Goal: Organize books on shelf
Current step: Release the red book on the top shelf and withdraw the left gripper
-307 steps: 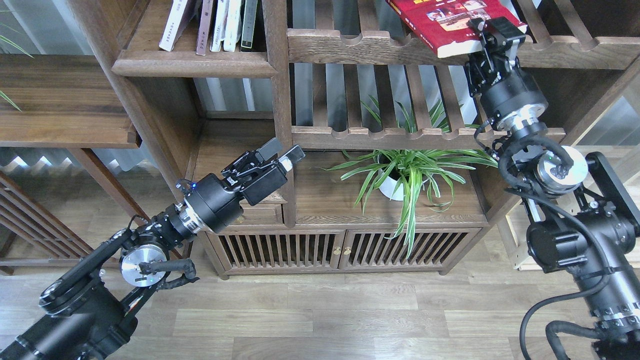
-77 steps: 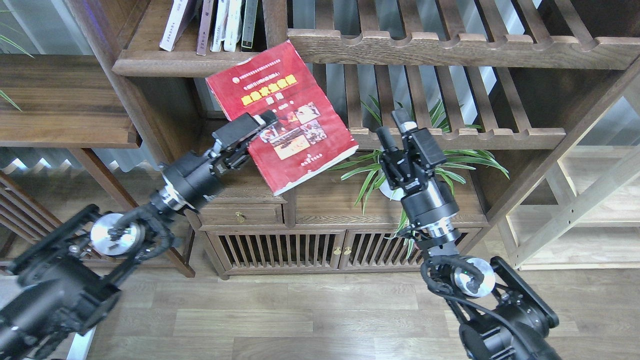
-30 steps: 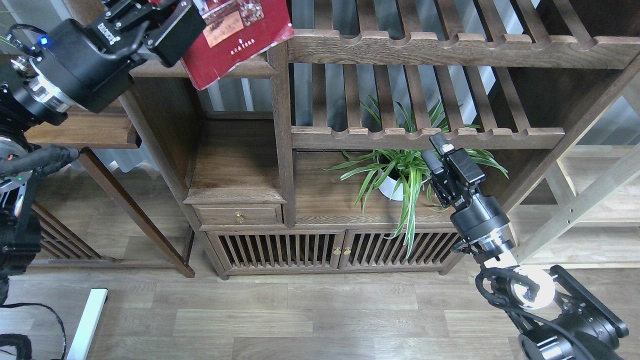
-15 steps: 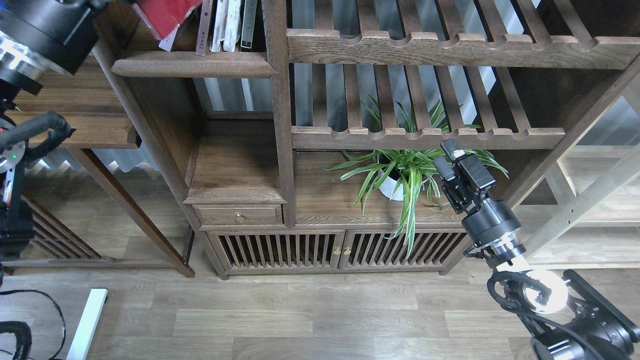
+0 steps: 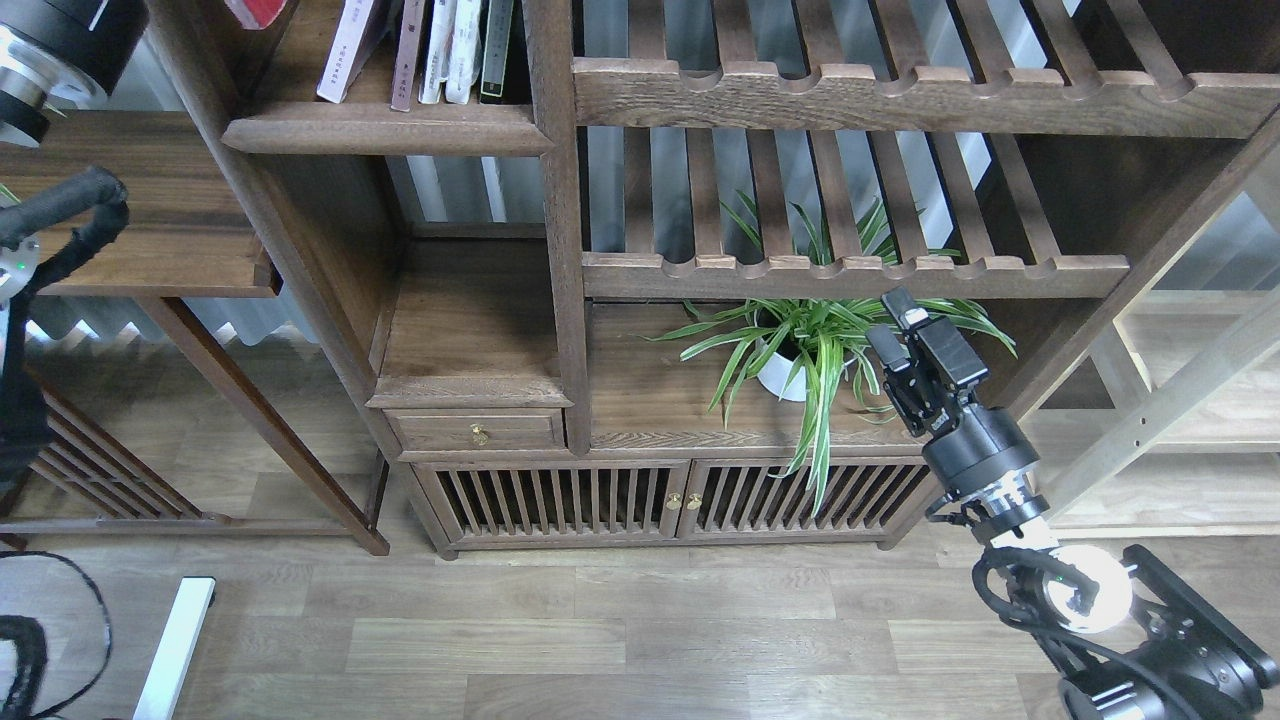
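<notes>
The left arm [image 5: 60, 40] rises out of the top left corner; only its thick wrist shows, and its claw lies beyond the frame, so its grip cannot be judged. A small corner of the red book [image 5: 258, 10] peeks in at the top edge, just right of the shelf's left post; what carries it is out of sight.

The shelf [image 5: 385, 130] is the dark flat board with the rounded front edge at upper left. On it several books [image 5: 420, 50] stand in a row: a pale one leaning at the left, then a dark-spined one, white ones and another dark spine, close against the right post [image 5: 555, 200].

The right claw [image 5: 890, 320] hangs low at the right, in front of the cabinet, its two fingers pointing up and apart with nothing between them. It sits just beside the leaves of the plant [image 5: 820, 350], whose white pot stands on the cabinet top under the slatted rack [image 5: 850, 270].
</notes>
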Action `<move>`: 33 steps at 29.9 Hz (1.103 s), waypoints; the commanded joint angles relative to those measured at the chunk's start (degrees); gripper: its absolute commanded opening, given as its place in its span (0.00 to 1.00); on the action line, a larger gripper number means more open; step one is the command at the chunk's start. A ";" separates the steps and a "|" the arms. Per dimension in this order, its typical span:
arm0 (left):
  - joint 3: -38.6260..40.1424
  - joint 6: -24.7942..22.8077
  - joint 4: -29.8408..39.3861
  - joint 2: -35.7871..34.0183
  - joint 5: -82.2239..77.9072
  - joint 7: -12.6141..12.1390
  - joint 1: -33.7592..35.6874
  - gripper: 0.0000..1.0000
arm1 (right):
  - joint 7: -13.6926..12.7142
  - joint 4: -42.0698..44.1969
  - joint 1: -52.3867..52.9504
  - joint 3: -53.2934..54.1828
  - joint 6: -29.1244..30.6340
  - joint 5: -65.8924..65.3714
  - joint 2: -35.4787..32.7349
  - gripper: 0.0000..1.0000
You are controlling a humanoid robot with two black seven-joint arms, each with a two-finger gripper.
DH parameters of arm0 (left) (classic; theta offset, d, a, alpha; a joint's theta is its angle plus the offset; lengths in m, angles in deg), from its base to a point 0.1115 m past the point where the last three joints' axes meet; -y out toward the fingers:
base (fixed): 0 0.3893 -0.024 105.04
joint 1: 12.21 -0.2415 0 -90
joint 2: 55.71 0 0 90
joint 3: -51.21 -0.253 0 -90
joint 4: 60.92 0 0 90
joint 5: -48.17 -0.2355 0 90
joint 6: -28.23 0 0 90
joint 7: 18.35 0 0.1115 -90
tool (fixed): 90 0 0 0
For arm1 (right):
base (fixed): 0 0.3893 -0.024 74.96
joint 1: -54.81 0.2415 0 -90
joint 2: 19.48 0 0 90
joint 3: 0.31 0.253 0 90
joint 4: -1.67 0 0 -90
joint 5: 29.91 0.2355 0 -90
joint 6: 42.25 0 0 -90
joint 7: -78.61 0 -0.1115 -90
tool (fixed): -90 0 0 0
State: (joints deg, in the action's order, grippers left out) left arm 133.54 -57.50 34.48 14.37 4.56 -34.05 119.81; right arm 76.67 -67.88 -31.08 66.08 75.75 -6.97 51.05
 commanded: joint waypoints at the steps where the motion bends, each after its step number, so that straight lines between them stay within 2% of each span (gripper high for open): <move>1: -0.33 -0.05 -1.35 -2.22 -0.07 0.05 0.08 0.00 | 0.00 0.12 -0.07 -0.21 0.00 0.00 0.40 0.77; 7: -2.34 -0.14 -4.33 -4.95 -0.07 -0.03 1.83 0.00 | 0.00 0.38 0.02 -0.21 0.00 0.00 2.33 0.77; 11: -5.60 0.04 -8.72 -5.13 -0.42 1.11 5.26 0.00 | 0.00 0.38 -0.07 -0.29 0.00 0.00 2.42 0.77; 16: -10.25 0.04 -15.67 -5.04 -0.77 4.88 9.65 0.00 | 0.09 0.38 -0.07 -1.70 0.00 0.08 2.78 0.78; 19: -13.24 0.04 -20.06 -4.43 -0.77 8.30 12.73 0.00 | 0.09 0.38 -0.59 -1.79 0.00 0.08 2.86 0.79; 26: -19.13 -0.40 -30.17 -3.20 -0.07 12.09 18.97 0.00 | 0.09 0.38 -1.65 -3.11 0.00 0.08 3.21 0.80; 29: -20.89 -0.58 -34.74 -1.44 0.11 12.88 21.35 0.00 | 0.09 0.38 -1.56 -3.11 0.00 0.08 4.44 0.80; 33: -23.35 -1.10 -41.32 -0.04 0.28 15.69 25.03 0.00 | 0.09 0.38 -1.56 -3.19 0.00 0.00 4.88 0.80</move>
State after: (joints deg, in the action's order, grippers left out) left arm 112.05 -58.19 -2.47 13.22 4.67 -20.13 142.42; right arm 76.77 -67.49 -32.68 62.93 75.75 -6.88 55.60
